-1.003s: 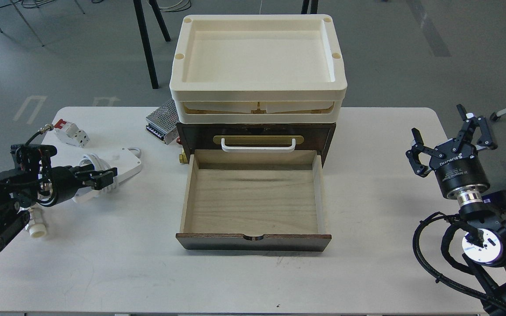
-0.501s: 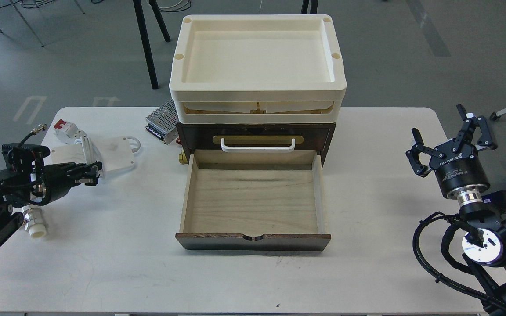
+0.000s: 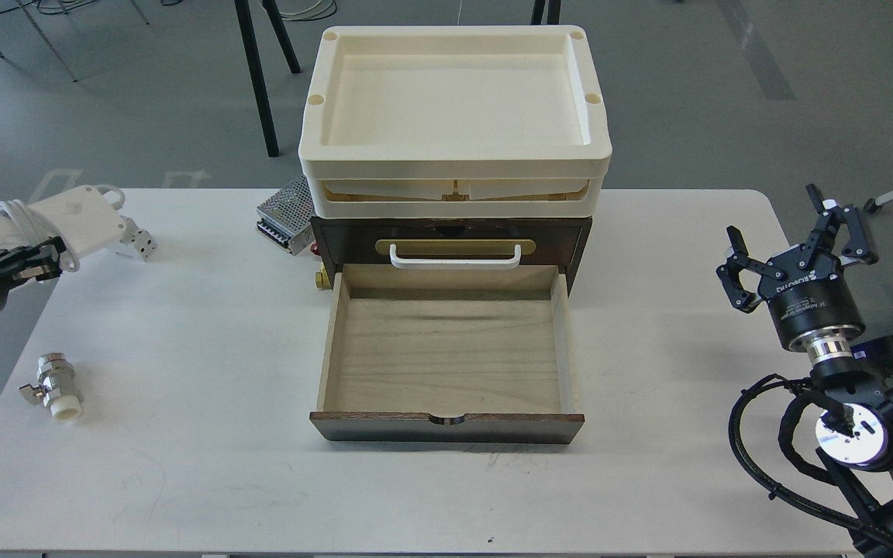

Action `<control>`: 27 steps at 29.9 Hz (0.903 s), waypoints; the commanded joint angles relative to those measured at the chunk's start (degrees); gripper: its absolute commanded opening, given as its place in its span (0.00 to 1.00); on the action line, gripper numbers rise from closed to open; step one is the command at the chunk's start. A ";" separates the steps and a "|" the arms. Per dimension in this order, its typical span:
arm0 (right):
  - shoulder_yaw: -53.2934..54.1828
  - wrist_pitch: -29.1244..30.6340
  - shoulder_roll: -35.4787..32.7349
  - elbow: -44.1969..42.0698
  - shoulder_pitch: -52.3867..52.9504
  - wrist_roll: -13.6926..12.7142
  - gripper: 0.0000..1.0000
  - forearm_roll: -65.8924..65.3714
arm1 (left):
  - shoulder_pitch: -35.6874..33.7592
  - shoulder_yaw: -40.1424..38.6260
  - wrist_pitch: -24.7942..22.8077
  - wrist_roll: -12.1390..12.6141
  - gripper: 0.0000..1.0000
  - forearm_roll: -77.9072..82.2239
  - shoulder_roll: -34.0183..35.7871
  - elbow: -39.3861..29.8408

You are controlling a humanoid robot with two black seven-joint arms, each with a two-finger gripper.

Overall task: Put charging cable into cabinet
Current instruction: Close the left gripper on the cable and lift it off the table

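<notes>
The left gripper is clenched on the charging cable, holding the white brick up over the far left edge of the table, its cord wound round its middle. The right gripper hangs released at the far right. Between them stands the cabinet, its drawer pulled out. A valve lies near left.
</notes>
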 commanded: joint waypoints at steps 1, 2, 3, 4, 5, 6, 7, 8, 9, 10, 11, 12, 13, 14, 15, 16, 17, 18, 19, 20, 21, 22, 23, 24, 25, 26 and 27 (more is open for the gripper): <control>-0.02 -0.03 0.00 0.00 0.00 0.00 0.99 0.00 | -2.06 -0.14 -0.48 -0.02 0.01 -6.12 5.67 -3.58; -0.02 -0.03 0.00 0.00 0.00 0.00 0.99 0.00 | -2.50 -0.14 -0.56 -0.02 0.01 -7.44 7.34 -4.99; -0.02 -0.03 0.00 -0.08 0.00 0.00 1.00 0.00 | -3.03 -0.23 -0.74 -0.02 0.01 -9.28 9.53 -6.83; -0.02 -0.03 0.00 -0.08 0.00 0.00 1.00 0.00 | -3.56 -0.58 -1.18 -0.02 0.01 -11.13 11.55 -8.85; -0.02 -0.03 0.00 -0.08 0.00 0.00 1.00 0.00 | -4.17 -0.93 -1.70 -0.02 0.01 -12.62 13.23 -10.35; -0.02 -0.03 0.00 -0.08 0.00 0.00 0.99 0.00 | -5.13 -1.46 -2.58 -0.02 0.01 -14.12 15.07 -12.37; -0.02 -0.03 0.00 -0.08 0.00 0.00 1.00 0.00 | -6.01 -2.16 -3.37 -0.02 0.01 -15.09 16.48 -13.95; -0.02 -0.12 0.00 -0.08 0.00 0.00 0.99 0.00 | -7.24 -3.30 -4.33 -0.02 0.01 -15.71 18.15 -15.80; -0.02 -0.12 0.00 -0.08 0.00 0.00 0.99 0.00 | -8.38 -4.79 -5.30 -0.02 0.01 -15.98 19.47 -17.64; -0.02 -0.12 0.00 -0.08 0.09 0.00 0.99 0.00 | -9.53 -6.37 -6.18 -0.02 0.00 -16.07 20.70 -19.23; -0.02 -0.12 0.00 -0.17 0.00 0.00 0.99 0.00 | -10.67 -8.47 -7.49 -0.02 0.00 -16.07 21.67 -21.07; -0.02 -0.12 0.00 -0.17 0.00 0.00 0.99 0.00 | -11.64 -10.58 -8.99 -0.02 0.00 -16.07 22.55 -22.83; -0.02 -0.12 0.00 -0.43 0.00 0.00 0.99 0.00 | -12.34 -12.52 -10.31 -0.02 0.00 -16.07 23.00 -24.50; -0.02 -0.12 0.00 -0.44 0.09 0.00 0.99 0.00 | -13.13 -14.80 -11.80 -0.02 0.00 -16.07 23.44 -26.08; -0.02 -0.12 0.00 -0.44 0.09 0.00 0.99 0.00 | -13.84 -16.91 -12.77 -0.02 0.00 -16.07 23.70 -27.49; -0.02 -0.12 0.00 -0.44 0.09 0.00 0.99 0.00 | -14.54 -19.11 -13.83 -0.02 0.00 -16.07 23.79 -28.98; -0.02 -0.12 0.00 -0.44 0.09 0.00 0.99 0.00 | -15.07 -20.78 -14.62 -0.02 0.00 -15.98 23.88 -30.22; -0.02 -0.12 0.00 -0.44 0.09 0.00 1.00 0.00 | -15.77 -22.36 -15.58 -0.02 0.00 -15.98 23.79 -31.62; -0.02 -0.12 0.00 -0.44 0.09 0.00 0.99 0.00 | -16.82 -23.08 -16.38 -0.02 0.00 -15.89 23.79 -32.94; -0.02 -0.12 0.00 -0.44 0.09 0.00 0.99 0.00 | -18.31 -23.17 -17.17 -0.02 0.00 -15.80 23.79 -34.69; -0.02 -0.12 0.00 -0.44 0.09 0.00 0.99 0.00 | -19.81 -23.00 -17.87 -0.02 0.00 -15.80 23.70 -36.54; -0.02 -0.12 0.00 -0.44 0.09 0.00 1.00 0.00 | -21.30 -22.91 -18.66 -0.02 0.00 -15.63 23.53 -38.82; -0.02 -0.12 0.00 -0.44 0.09 0.00 1.00 0.00 | -22.36 -22.82 -19.37 -0.02 0.00 -15.45 23.35 -41.02; -0.02 -0.12 0.00 -0.44 0.09 0.00 1.00 0.00 | -22.98 -22.82 -20.07 -0.02 0.01 -15.36 23.27 -43.04; -0.02 -0.12 0.00 -0.44 0.09 0.00 1.00 0.00 | -23.42 -22.82 -20.60 -0.02 0.01 -14.93 23.26 -45.06; -0.02 -0.12 0.00 -0.44 0.09 0.00 1.00 0.00 | -23.95 -22.82 -21.04 -0.02 0.01 -14.23 23.26 -47.43; -0.02 -0.12 0.00 -0.44 0.09 0.00 0.99 0.00 | -24.39 -22.82 -21.30 -0.02 0.01 -13.35 23.18 -49.72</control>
